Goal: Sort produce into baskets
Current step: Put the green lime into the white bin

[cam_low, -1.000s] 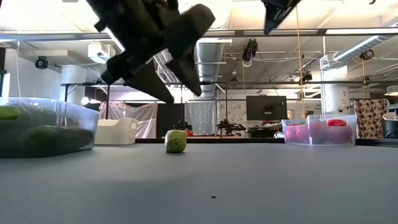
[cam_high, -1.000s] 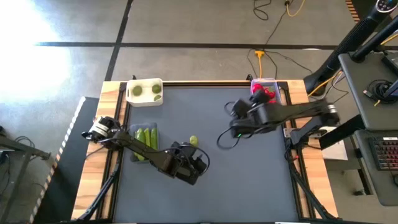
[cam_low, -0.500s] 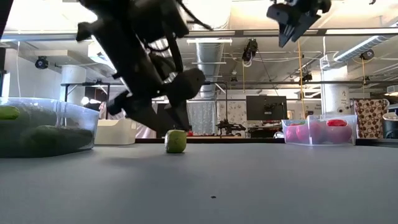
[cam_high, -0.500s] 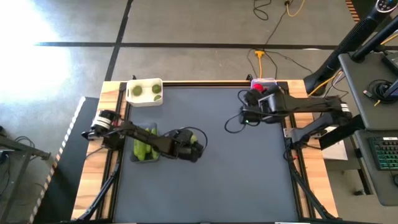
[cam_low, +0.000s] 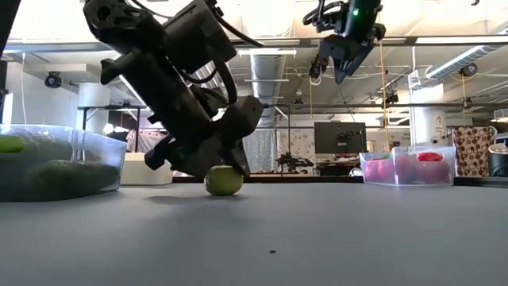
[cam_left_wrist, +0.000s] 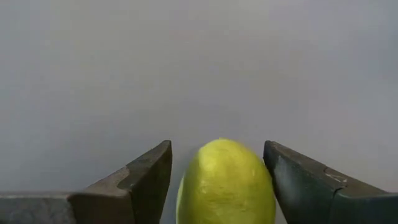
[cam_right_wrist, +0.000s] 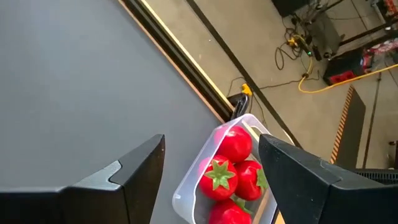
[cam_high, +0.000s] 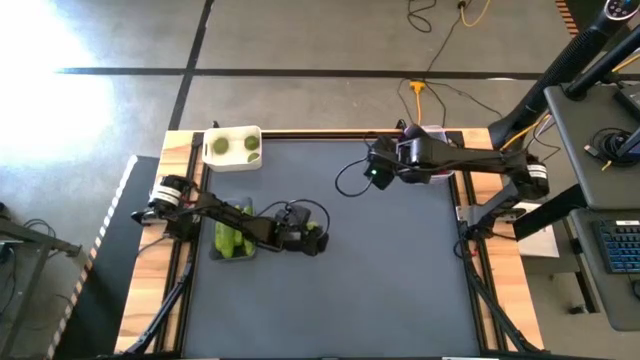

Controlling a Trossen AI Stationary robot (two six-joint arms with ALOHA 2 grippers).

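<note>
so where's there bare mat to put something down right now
The near half of the mat is bare, as is the middle strip between the left gripper and the right gripper. The left side is crowded: white tub, clear tub of green pods and the yellow-green ball between the left jaws. The red-piece tub fills the far right corner.

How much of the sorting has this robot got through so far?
Nearly all, it seems. Red tomatoes lie in one clear tub, green pods in another clear tub, and three yellow-green balls in the white tub. In hand: the left gripper straddles the last loose ball on the table, not clearly clamped. Left: carrying it to the white tub. The right gripper hangs open above the tomatoes.
</note>
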